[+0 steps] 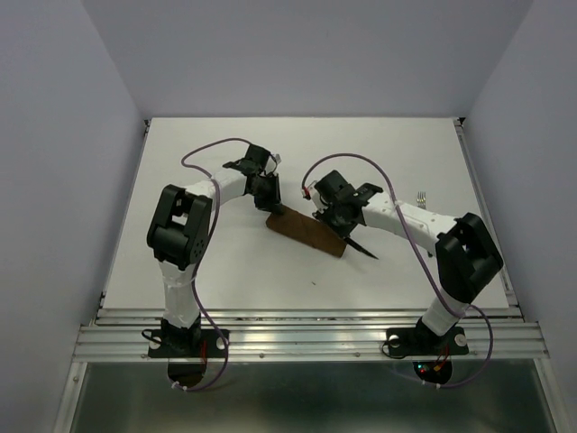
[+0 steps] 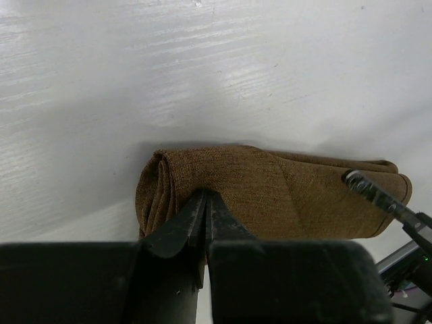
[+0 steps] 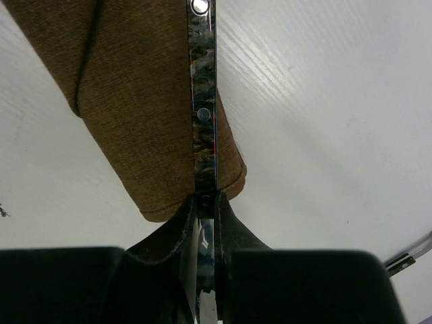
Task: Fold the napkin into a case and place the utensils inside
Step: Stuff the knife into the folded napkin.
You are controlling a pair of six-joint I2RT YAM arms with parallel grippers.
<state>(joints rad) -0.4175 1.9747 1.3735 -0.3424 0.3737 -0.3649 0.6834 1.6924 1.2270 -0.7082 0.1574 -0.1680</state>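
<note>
The dark brown napkin lies folded as a narrow case (image 1: 305, 232) in the middle of the table. My left gripper (image 1: 273, 209) sits at the case's left end, shut and empty just over its cloth (image 2: 223, 179). My right gripper (image 3: 206, 199) is at the other end, shut on the knife (image 3: 202, 101). The knife's dark riveted handle lies along the top of the case (image 3: 135, 101), and its other end pokes out behind the gripper (image 1: 362, 250). In the left wrist view the knife's (image 2: 374, 194) end shows at the case's far right. The fork (image 1: 421, 195) lies on the table beyond the right arm.
The white table (image 1: 225, 271) has a raised rail along its right edge (image 1: 487, 207) and an aluminium rail along the near edge. A slim silver piece (image 3: 407, 255) shows at the lower right of the right wrist view.
</note>
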